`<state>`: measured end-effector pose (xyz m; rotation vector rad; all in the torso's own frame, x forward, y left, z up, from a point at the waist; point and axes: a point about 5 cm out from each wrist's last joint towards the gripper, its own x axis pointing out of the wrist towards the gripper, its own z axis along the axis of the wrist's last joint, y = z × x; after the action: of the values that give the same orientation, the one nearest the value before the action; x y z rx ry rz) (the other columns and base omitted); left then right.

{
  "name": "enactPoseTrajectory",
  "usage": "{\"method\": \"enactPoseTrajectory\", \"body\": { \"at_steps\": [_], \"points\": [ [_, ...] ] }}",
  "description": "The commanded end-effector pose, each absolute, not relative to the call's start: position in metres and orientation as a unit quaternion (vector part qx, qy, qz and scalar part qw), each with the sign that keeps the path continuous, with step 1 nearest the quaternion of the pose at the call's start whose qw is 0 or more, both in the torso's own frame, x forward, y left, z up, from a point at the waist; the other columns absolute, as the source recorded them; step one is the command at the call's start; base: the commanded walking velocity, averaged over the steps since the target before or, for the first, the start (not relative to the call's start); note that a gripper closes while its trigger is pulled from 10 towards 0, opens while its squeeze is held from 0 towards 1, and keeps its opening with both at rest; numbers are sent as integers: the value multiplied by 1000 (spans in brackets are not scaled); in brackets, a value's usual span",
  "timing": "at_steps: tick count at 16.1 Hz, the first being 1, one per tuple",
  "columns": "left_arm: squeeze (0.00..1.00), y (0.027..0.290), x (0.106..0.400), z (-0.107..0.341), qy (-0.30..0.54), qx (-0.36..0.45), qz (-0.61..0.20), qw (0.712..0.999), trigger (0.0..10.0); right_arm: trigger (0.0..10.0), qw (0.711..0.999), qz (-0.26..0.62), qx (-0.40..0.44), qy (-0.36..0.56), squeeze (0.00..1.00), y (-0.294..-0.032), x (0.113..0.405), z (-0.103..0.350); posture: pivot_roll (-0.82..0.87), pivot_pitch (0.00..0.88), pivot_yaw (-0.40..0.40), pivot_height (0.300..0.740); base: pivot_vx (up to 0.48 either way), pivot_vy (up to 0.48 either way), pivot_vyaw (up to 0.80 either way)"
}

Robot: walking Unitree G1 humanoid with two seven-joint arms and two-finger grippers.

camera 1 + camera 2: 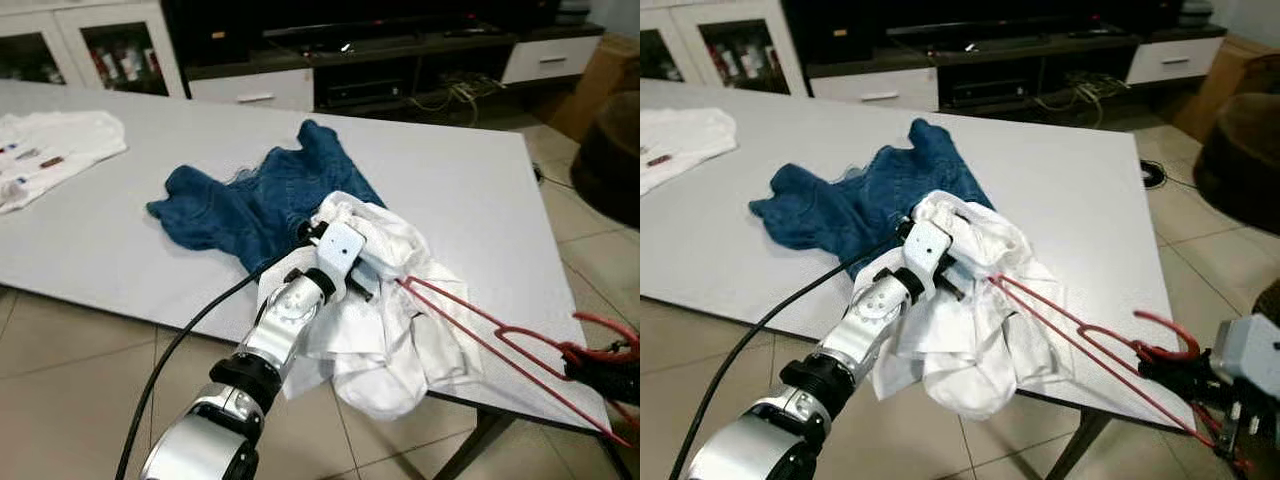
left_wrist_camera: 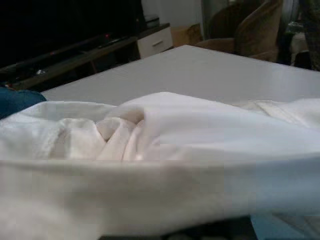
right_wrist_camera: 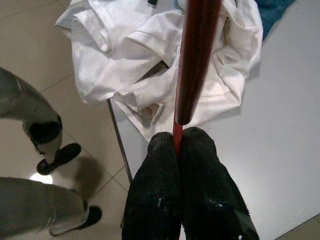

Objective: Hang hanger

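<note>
Our right end effector [image 3: 177, 150] has its two black fingers [image 3: 155, 190] pressed together on the thin red wire hanger [image 1: 1080, 340], pinching it near the hook end at the near right corner of the pale grey worktop [image 1: 450, 190]. From that grip the hanger runs left and away across the worktop edge, and its far tip reaches into the crumpled white cloth garment [image 1: 980, 330], which lies partly on the worktop and partly hangs over its near edge.

Our left end effector [image 1: 335, 255] sits at the far left side of that white garment, buried in its folds; we cannot tell whether its fingers are spread or closed, since the cloth covers them. In the left wrist view the white fabric bunches right in front of the camera.

Just beyond the white garment, touching it, a rumpled dark blue denim piece [image 1: 250, 200] lies on the worktop. Well apart, at the far left edge, lies another white cloth [image 1: 55, 150] with small coloured marks.

Behind the worktop stand a dark low media unit [image 1: 400, 60] with white drawers and a white glass-door cabinet [image 1: 110, 45]. The floor [image 1: 60, 380] is pale tile. In the right wrist view, a person's legs and dark shoes [image 3: 57, 157] stand on the tiles near the worktop's corner.
</note>
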<state>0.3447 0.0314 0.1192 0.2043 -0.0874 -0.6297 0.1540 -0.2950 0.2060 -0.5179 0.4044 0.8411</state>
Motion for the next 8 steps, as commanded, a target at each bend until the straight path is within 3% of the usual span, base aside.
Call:
{"method": "enactPoseTrajectory", "body": {
  "at_steps": [1,3,5,8],
  "points": [
    [0,39,355,136,-72,91,-275,955,0,10000,857,412,-250,183,0,-291,156,210,-84,24,51,740,0,0,0],
    [0,48,363,142,-75,71,-230,968,0,10000,863,438,-220,126,0,-271,161,220,-84,25,50,740,0,0,0],
    [0,45,363,142,-74,71,-230,968,0,10000,861,470,-182,73,0,-246,166,223,-84,25,50,740,0,0,0],
    [0,38,360,139,-70,72,-232,968,0,10000,861,482,-154,43,0,-230,174,218,-81,26,45,740,0,0,0]
  ]
}}
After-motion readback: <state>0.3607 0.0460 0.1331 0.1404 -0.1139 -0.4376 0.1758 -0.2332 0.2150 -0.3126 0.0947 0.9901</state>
